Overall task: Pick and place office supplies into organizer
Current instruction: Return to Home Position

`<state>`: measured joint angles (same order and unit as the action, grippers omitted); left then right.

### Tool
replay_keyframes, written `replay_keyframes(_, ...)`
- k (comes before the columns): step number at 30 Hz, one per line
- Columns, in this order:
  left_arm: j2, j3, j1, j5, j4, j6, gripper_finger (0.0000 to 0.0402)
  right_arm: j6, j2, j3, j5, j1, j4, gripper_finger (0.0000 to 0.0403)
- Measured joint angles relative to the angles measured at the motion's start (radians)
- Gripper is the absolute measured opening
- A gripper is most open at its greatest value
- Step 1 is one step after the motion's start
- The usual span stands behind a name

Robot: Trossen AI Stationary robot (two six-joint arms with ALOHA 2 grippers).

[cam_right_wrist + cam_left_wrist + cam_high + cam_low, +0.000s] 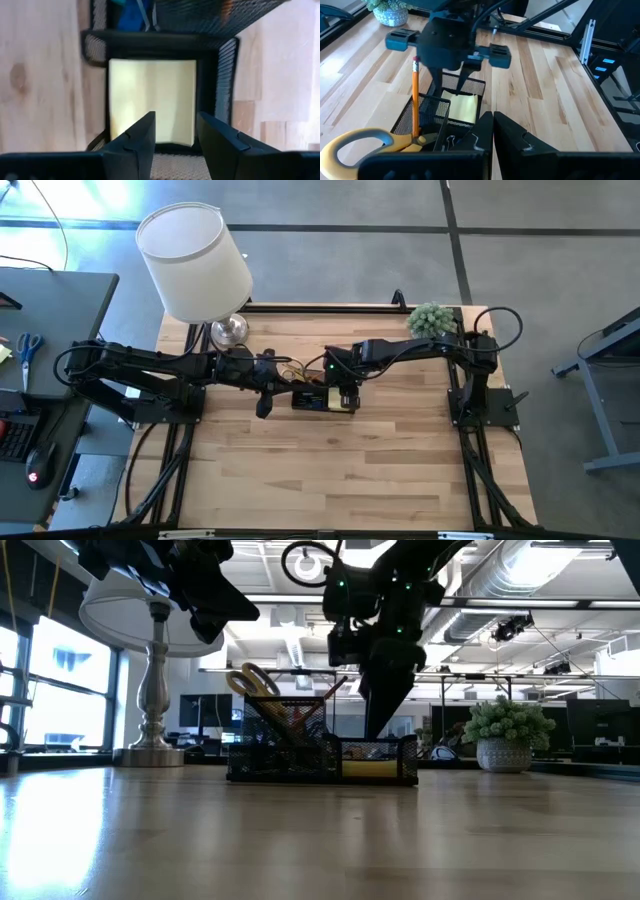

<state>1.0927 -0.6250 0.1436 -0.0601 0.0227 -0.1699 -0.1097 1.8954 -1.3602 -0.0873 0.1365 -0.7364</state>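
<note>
The right arm reaches from its base at the right edge of the table toward the middle, and its wrist is turned downward. The right gripper [175, 118] hangs directly over the low end compartment of the organizer [290, 755]. Its fingers [142, 135] are apart with a moderate gap and hold nothing.

The left arm lies stretched across from the left side. The left gripper [493, 118] is just beside the tall end of the organizer and is raised well above the table top. Its fingers are pressed close together, with only a thin line between them, and they carry nothing.

The organizer stands near the middle of the wooden table [330, 480]. The yellow sticky-note pad [150, 90] lies flat in the low compartment under the right gripper. The yellow-handled scissors [355, 142] stand in the tall part with the handles up, and a pencil [414, 95] stands upright beside them. A small blue piece [131, 15] is in the next compartment to the left of the pad.

At the far side of the table there are a lamp [195, 260] with a white shade on the left and a small potted plant [432, 320] on the right. A grey side desk [70, 310] to the left holds blue-handled scissors [28, 345]. Behind the table, the low view shows an open office with monitors, ceiling ducts and windows.
</note>
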Motion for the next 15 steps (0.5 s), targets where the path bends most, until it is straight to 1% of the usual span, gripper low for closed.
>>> replay_keyframes(6,0.000,0.000,0.000,0.000,-0.001,-0.002,0.0003,0.027,-0.061,0.000,0.018,-0.041,-0.031,0.0140)
replay_keyframes(12,0.000,0.000,0.000,0.000,0.008,-0.018,0.0003,0.086,-0.207,0.000,0.037,-0.078,-0.056,0.0140)
replay_keyframes(15,-0.005,0.000,0.000,0.000,0.009,-0.018,0.0003,0.124,-0.277,0.000,0.116,-0.102,-0.090,0.0140)
